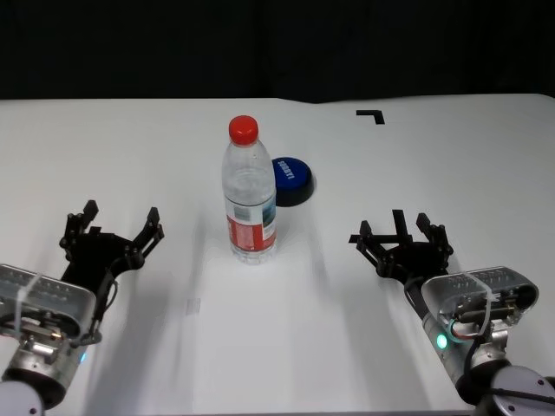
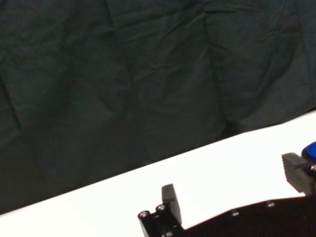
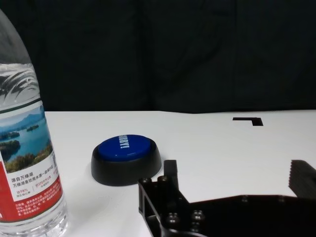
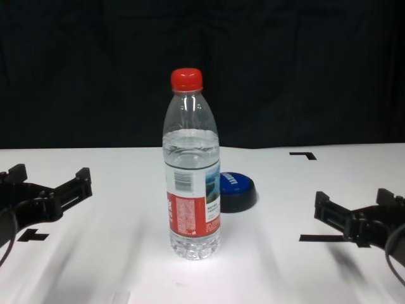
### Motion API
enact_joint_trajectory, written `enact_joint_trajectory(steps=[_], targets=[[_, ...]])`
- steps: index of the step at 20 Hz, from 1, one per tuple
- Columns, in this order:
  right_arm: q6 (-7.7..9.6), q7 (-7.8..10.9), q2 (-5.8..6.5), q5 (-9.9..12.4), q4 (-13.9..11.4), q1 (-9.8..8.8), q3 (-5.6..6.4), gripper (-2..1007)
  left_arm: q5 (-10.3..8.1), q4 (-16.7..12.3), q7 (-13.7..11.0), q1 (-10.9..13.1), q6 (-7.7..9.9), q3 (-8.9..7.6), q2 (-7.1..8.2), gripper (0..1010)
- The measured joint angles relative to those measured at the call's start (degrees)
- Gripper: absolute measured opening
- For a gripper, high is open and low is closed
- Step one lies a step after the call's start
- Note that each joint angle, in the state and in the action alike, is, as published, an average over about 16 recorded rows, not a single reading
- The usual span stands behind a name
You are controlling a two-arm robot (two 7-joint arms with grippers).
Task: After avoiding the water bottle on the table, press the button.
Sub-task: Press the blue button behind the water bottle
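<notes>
The water bottle (image 1: 250, 192) stands upright near the middle of the white desk (image 1: 104, 147), with its red cap on top and clear water inside. The button (image 1: 290, 180) sits just behind the bottle and a little toward the robot's right side; from the chest view the bottle covers part of its dark base, and I cannot tell if the two touch. The left end effector (image 1: 120, 223) hangs over the near left part of the desk, well apart from the bottle, and its fingers are spread wide with nothing between them. The right end effector (image 1: 401, 231) is over the near right part of the desk, also well apart from the bottle and the button, and its fingers stand wide too, holding nothing. A black corner mark (image 1: 372, 114) is on the far right part of the desk, beyond the button. Another black tape mark (image 4: 321, 238) lies on the desk under the right end effector.
</notes>
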Motion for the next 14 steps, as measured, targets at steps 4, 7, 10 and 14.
enact_joint_trajectory(steps=[4, 7, 10, 14], targets=[[0.00, 0.00, 0.00, 0.0, 0.0, 0.00, 0.00, 1003, -0.03, 0.0, 0.0, 0.0, -0.02, 0.00, 0.02, 1003], [0.00, 0.00, 0.00, 0.0, 0.0, 0.00, 0.00, 1003, -0.05, 0.0, 0.0, 0.0, -0.03, 0.00, 0.03, 1003], [0.03, 0.04, -0.07, -0.1, 0.0, 0.00, 0.04, 1003, -0.07, 0.0, 0.0, 0.0, -0.03, 0.00, 0.04, 1003], [0.25, 0.35, -0.34, -0.4, -0.1, 0.12, 0.21, 1003, -0.08, 0.0, -0.1, 0.0, -0.03, 0.00, 0.04, 1003]])
